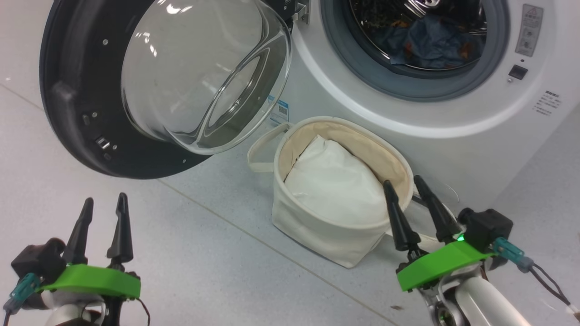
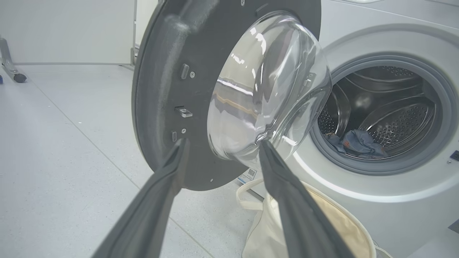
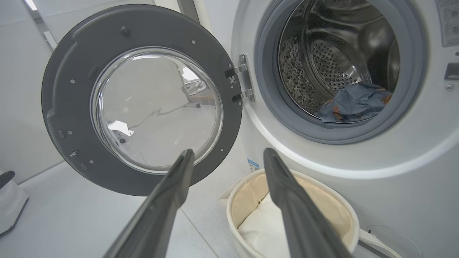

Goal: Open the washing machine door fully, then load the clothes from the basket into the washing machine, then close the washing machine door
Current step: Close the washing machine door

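Note:
The washing machine [image 1: 453, 104] stands ahead with its door [image 1: 81, 90] swung wide open to the left, the glass bowl facing me. The blue clothes [image 1: 430, 43] with orange prints lie inside the steel drum [image 3: 333, 53]. In front of the washer sits the cream basket [image 1: 335, 231], holding only a white padded cloth [image 1: 335, 181]. My left gripper [image 1: 104, 201] is open, low on the left, below the door and apart from it. My right gripper [image 1: 405, 183] is open with nothing in it, its tips over the basket's near right rim.
Grey floor [image 1: 204, 271] stretches to the left and front of the basket. A basket handle [image 1: 260, 154] sticks out to the left, under the door's glass bowl. A wheeled stand's foot [image 2: 12, 71] shows far back in the left wrist view.

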